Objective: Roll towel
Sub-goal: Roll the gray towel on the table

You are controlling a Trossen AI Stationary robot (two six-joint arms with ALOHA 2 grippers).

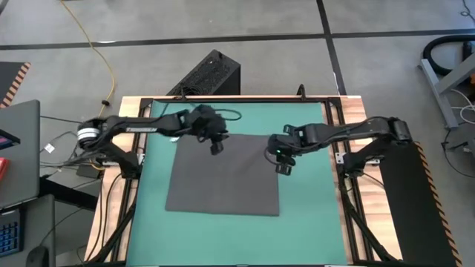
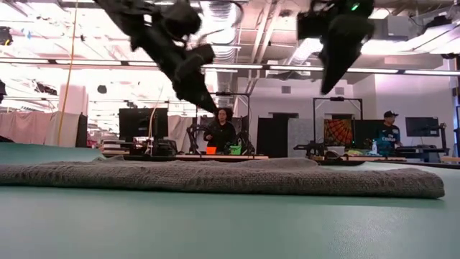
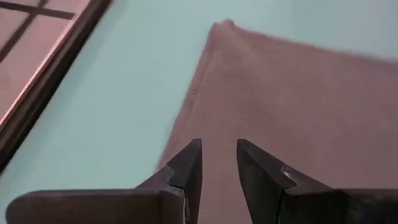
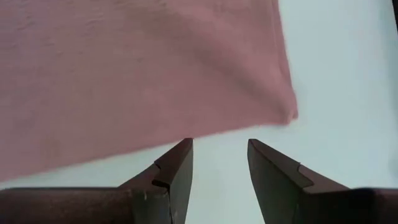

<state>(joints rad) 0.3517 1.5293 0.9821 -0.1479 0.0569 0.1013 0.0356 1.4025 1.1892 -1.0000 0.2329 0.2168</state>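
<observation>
The dark grey towel (image 1: 223,176) lies flat and spread out on the green mat (image 1: 312,200). In the low view it shows as a low, flat strip (image 2: 215,176). My left gripper (image 1: 216,147) hovers open above the towel's far edge, clear of the cloth. In the left wrist view its fingers (image 3: 217,165) stand over the towel (image 3: 298,106) near one side edge. My right gripper (image 1: 284,165) hovers open just off the towel's right edge. In the right wrist view its fingers (image 4: 219,158) stand over bare mat, beside a towel corner (image 4: 291,114). A white tag shows.
A dark metal frame (image 1: 341,141) borders the mat on the wooden table. A black box (image 1: 208,74) stands on the floor beyond the far edge. People (image 2: 223,129) stand in the room behind the table. Bare mat (image 1: 223,237) lies near the front edge.
</observation>
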